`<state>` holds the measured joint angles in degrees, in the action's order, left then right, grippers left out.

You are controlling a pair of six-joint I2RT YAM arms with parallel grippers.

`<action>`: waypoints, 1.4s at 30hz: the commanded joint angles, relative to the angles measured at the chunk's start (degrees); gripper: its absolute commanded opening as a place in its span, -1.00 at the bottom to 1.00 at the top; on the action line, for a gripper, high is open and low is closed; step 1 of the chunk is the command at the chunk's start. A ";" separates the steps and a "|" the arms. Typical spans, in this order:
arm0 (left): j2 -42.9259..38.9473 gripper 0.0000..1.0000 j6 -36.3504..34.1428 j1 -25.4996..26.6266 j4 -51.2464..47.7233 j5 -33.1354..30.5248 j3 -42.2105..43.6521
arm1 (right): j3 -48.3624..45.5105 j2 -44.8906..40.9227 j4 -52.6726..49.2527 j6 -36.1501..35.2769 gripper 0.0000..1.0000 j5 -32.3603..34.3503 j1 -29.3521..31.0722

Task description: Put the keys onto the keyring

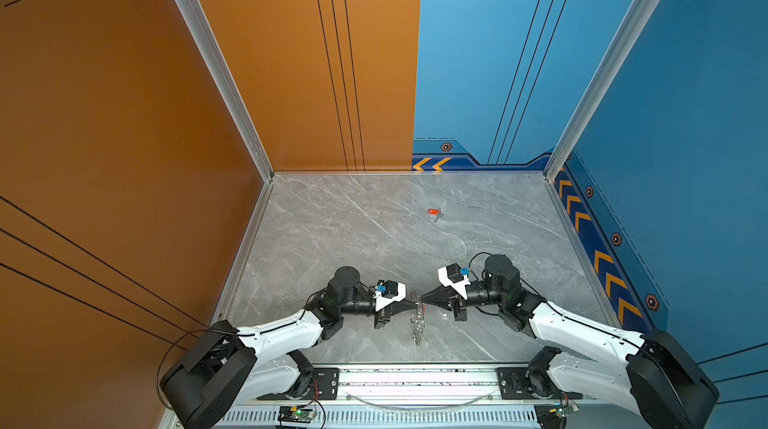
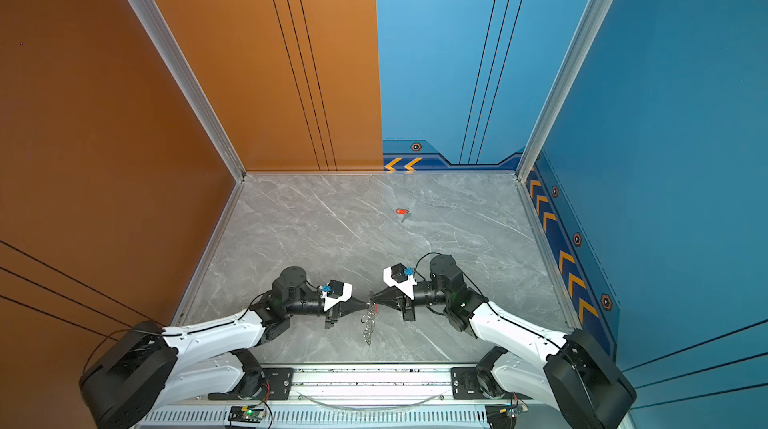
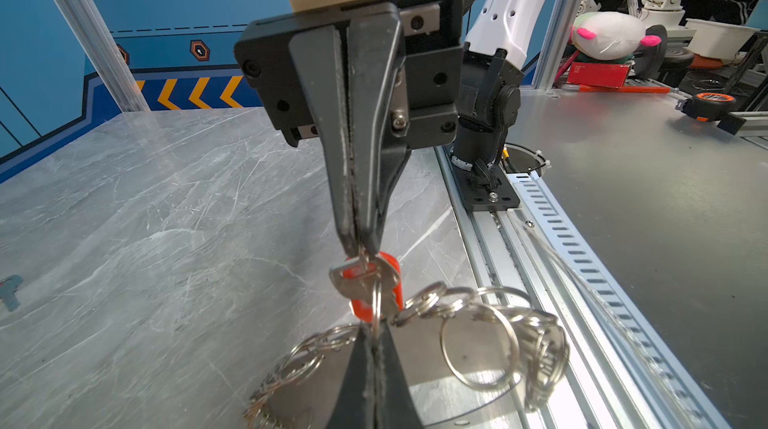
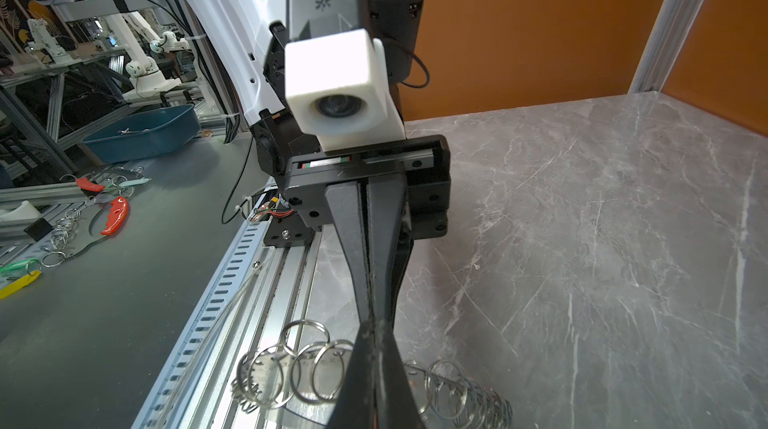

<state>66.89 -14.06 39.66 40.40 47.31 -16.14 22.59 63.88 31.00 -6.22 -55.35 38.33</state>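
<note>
My two grippers meet tip to tip above the near middle of the marble table. The left gripper [image 1: 413,302] [image 3: 374,343] is shut on one silver split ring of the keyring [image 1: 417,325] [image 3: 478,323], whose chain of rings hangs and lies below it. From the opposite side the right gripper [image 1: 423,301] [image 3: 359,246] is shut at the top of a silver key with an orange-red tag [image 3: 365,283]. That key hangs against the pinched ring; whether it is threaded on I cannot tell. A second key with a red tag [image 1: 433,211] [image 2: 401,211] lies alone on the far table.
An aluminium rail [image 1: 415,381] with both arm bases runs along the near edge. Orange and blue walls close the other three sides. Outside the cell, a bench holds a blue tub [image 4: 145,136] and loose rings with red tags [image 4: 112,215].
</note>
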 commanded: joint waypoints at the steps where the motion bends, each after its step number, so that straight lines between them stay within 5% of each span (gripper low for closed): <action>1: 0.29 -1.00 0.77 -0.71 1.96 2.09 -1.46 | -0.69 -0.51 1.84 -0.81 -1.00 -1.69 0.43; 42: 0.73 -1.00 1.76 -0.90 2.30 3.32 -1.91 | -0.68 1.15 0.10 -5.08 -1.00 0.25 1.22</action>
<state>67.31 -13.41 39.38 40.56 48.60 -16.34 22.52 64.88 31.68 -10.11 -55.29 39.13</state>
